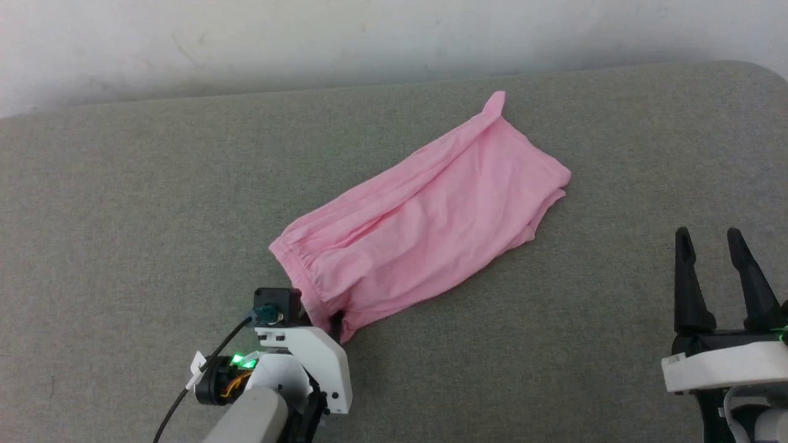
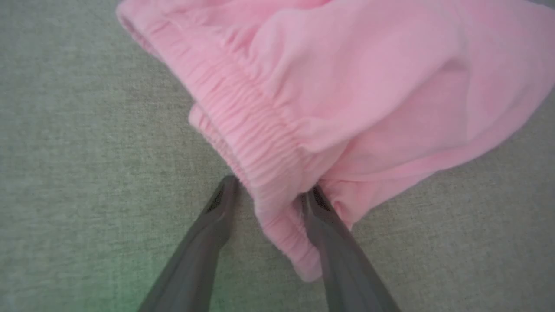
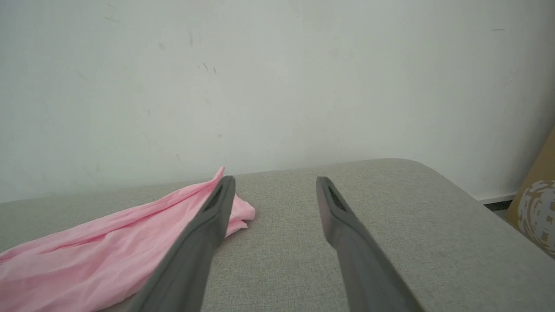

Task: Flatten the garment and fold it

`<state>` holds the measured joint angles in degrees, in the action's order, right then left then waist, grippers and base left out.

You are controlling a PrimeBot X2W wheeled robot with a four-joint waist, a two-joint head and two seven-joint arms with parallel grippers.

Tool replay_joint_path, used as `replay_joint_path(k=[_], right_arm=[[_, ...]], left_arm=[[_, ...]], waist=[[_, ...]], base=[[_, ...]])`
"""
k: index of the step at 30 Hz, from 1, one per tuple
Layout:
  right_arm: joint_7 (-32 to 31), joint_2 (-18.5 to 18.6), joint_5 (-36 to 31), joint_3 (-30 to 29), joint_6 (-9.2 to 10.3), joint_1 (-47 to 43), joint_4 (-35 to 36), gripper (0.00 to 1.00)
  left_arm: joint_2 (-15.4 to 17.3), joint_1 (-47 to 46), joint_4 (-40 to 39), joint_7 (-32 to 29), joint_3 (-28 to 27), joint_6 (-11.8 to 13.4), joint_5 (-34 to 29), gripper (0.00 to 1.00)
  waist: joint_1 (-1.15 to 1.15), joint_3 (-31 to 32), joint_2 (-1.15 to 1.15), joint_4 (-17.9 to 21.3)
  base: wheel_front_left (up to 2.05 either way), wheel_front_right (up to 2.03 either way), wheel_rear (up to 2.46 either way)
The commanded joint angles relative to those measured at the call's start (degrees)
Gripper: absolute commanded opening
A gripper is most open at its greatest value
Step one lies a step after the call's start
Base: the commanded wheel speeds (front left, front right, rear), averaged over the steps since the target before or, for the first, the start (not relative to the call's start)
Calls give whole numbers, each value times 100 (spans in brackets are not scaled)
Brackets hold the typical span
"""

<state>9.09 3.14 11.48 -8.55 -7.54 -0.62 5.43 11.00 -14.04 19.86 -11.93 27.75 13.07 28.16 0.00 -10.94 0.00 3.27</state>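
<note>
The garment [image 1: 425, 221] is a pair of light pink shorts lying crumpled and slanted across the grey padded surface [image 1: 154, 203], with the gathered waistband at the near left and the legs toward the far right. My left gripper [image 1: 326, 320] sits at the near corner of the waistband. In the left wrist view its fingers [image 2: 273, 193] stand apart on either side of the waistband of the garment [image 2: 347, 86], not pressed on it. My right gripper [image 1: 711, 237] is open at the lower right, away from the cloth. Nothing lies between its fingers [image 3: 275, 184], and the garment [image 3: 108, 251] lies to their left.
A pale wall [image 1: 369, 37] runs along the far edge of the surface. The surface's rounded far right corner [image 3: 416, 167] drops off to the floor, where a brown patterned object [image 3: 535, 208] leans. Bare grey fabric surrounds the shorts on all sides.
</note>
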Motion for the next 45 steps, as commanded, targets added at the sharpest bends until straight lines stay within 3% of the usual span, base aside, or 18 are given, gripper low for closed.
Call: replay_joint_path(k=[1,8,13,18,21,31,37,38,39,40,45], right_arm=[[-14,-23,-36,34,5,120,-9,100],[-670,310,-50,252,5,408,8,100],[-2179,669,180,434,5,969,-397,100],[-3792,903,367,436,5,1971,-1229,100],[-4404,834,509,227,5,2607,-1891,100],[-4956,948,-439,4,5,3688,-3621,100],[-5129,964,-349,363,5,3725,-4283,100],[-5121,991,-321,421,5,3717,-4350,74],[-5090,1021,-302,476,5,3711,-4404,26],[-5060,1056,-300,557,5,3699,-4454,0],[-4693,1184,-98,783,5,3687,-4570,0]], left_arm=[[-38,256,308,-278,163,-101,79,0],[-80,170,-106,407,90,-182,27,0],[-82,59,-599,710,193,-309,-90,0],[-60,-55,-1015,748,373,-405,-230,0],[-96,-125,-1170,731,498,-447,-298,0],[-268,-284,-1208,761,811,-530,-434,0],[-314,-345,-1141,799,862,-529,-438,0],[-311,-352,-1125,805,863,-526,-439,0],[-307,-359,-1111,811,863,-523,-440,0],[-302,-365,-1096,817,862,-519,-440,0],[-238,-350,-1019,824,843,-492,-430,0]], waist=[[0,9,0,-53],[0,125,0,-389],[0,37,0,-723],[0,-193,0,-1007],[0,-328,0,-1185],[0,-549,0,-1530],[0,-605,0,-1605],[0,-612,0,-1607],[0,-617,0,-1604],[0,-618,0,-1599],[0,-526,0,-1524]], base=[[0,0,0],[0,0,0],[0,0,0],[0,0,0],[0,0,0],[0,0,0],[0,0,0],[0,0,0],[0,0,0],[0,0,0],[0,0,0]])
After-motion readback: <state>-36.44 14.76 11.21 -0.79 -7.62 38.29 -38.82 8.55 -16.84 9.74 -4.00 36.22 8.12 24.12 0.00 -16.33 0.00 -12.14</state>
